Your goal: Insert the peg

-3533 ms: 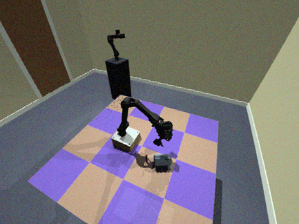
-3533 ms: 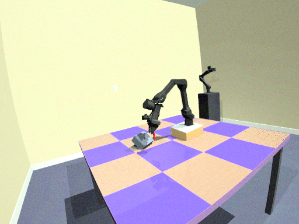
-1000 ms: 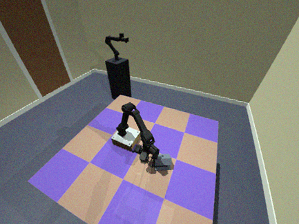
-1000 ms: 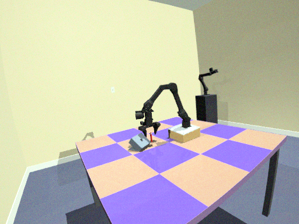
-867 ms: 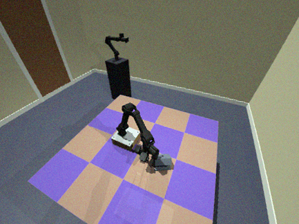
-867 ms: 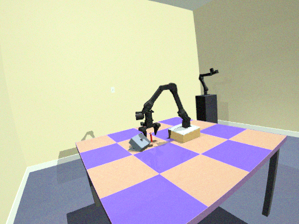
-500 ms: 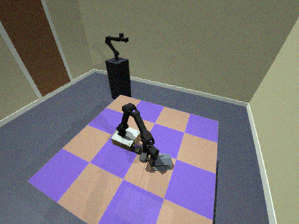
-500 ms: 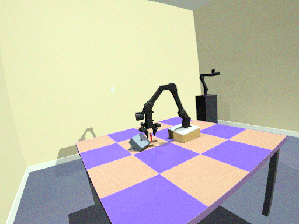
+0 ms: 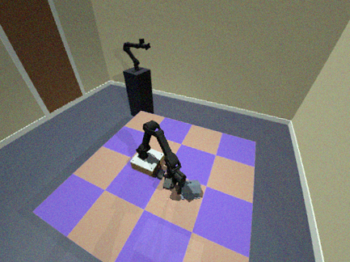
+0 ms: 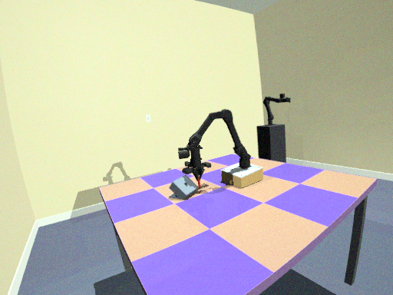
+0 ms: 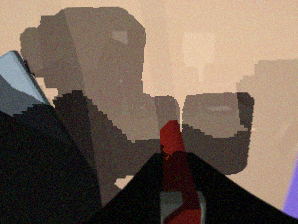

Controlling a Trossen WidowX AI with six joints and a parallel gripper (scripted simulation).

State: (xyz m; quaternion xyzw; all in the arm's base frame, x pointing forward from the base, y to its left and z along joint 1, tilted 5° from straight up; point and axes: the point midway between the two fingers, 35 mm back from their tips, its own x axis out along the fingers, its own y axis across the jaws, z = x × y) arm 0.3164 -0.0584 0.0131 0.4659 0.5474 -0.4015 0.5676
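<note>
The red peg (image 10: 199, 183) (image 11: 172, 136) stands upright on the table (image 10: 169, 230), close beside the sloped panel. In the top view the arm hides it. My gripper (image 10: 199, 177) (image 11: 172, 160) points down and is shut on the upper part of the peg, with one black finger on each side. The blue-grey panel (image 9: 193, 191) (image 10: 183, 188) (image 11: 17, 75) is right next to the gripper; its edge shows at the left of the wrist view. A dark patch lies on its face, and the hole cannot be made out clearly.
The arm's base stands on a box (image 9: 143, 169) (image 10: 251, 179) with a white top and tan sides, behind the peg. A second arm (image 9: 134, 52) (image 10: 269, 109) stands on a black pedestal (image 9: 139, 93) (image 10: 272, 143) beyond the table.
</note>
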